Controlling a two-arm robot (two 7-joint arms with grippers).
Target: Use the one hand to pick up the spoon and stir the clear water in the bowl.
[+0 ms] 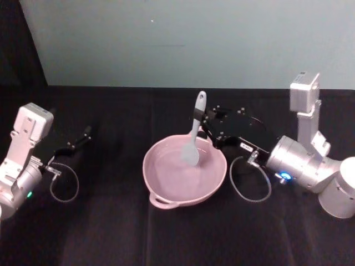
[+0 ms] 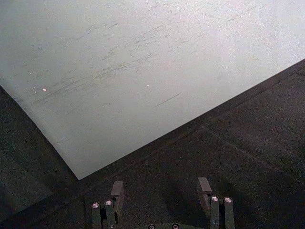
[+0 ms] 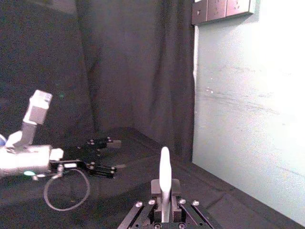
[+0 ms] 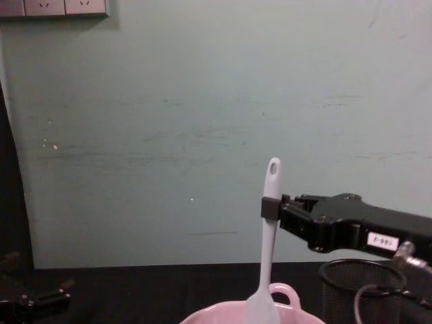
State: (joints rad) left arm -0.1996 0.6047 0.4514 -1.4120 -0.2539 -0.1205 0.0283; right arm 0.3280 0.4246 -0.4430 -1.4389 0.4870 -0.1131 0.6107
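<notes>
I count one spoon (image 1: 195, 133), one pink bowl (image 1: 186, 198) and one black mesh cup (image 4: 358, 291), the cup sitting at about three o'clock from the bowl in the chest view. My pincers number two: my left gripper (image 1: 86, 133) at nine o'clock from the bowl, and my right gripper (image 1: 206, 123) at one o'clock. Under it all is one black-draped table (image 1: 111, 238).
</notes>
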